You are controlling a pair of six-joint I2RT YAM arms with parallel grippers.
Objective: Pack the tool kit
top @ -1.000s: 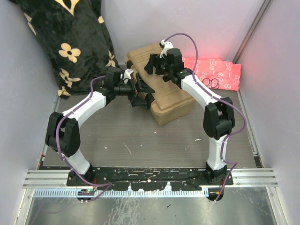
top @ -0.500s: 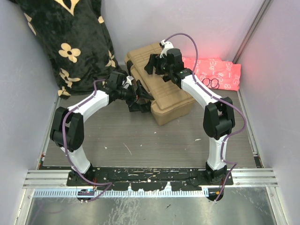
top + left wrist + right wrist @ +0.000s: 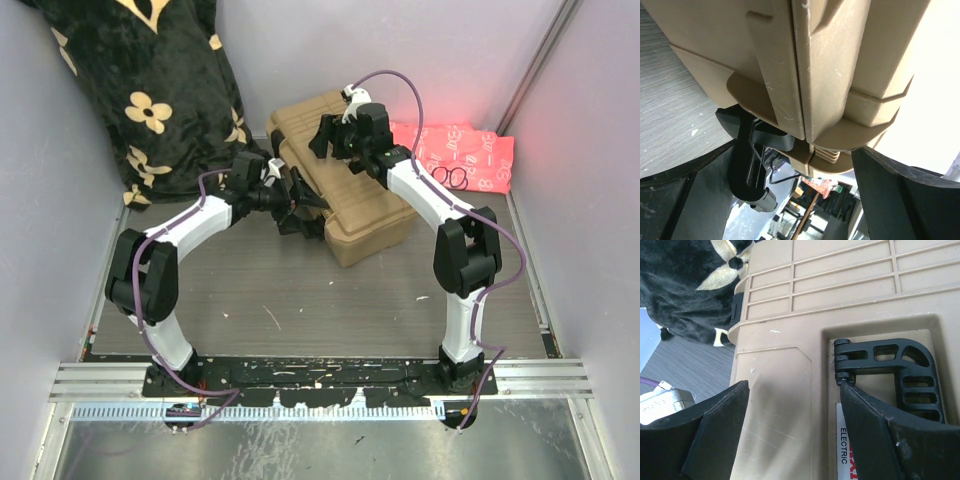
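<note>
- Leftmost, black floral blanket point(image 3: 150, 90) is heaped in the far-left corner, not part of the job.
- Left arm changes over the last second: elbow pulls in slightly toward its base, and left gripper point(image 3: 313, 216) lowers at the tool kit's left end.
- Left fingers point(image 3: 685, 200) are spread wide and grip nothing. Wrist view shows them straddling the box end at the seam between lid and base.
- A black latch point(image 3: 747, 155) hangs just by that seam; can't tell if it is snapped home.
- Tool kit point(image 3: 370, 225) sits mid-desk toward the far side, turned at an angle, lid down on the base. No loose pliers or screwdrivers show on the desk point(image 3: 300, 290).
- Right gripper point(image 3: 332, 140) is unchanged from a second ago and hovers over the far end of the lid.
- Right fingers point(image 3: 715, 440) are parted fairly wide and hold nothing, with the black handle point(image 3: 910, 375) in its recess just off to one side.
- Pink patterned cloth point(image 3: 460, 155) lies far right, just beside the box, not involved.
- Judgement: packing looks mostly done, and the left arm's shift looks like lining up on the latch to secure the lid.
</note>
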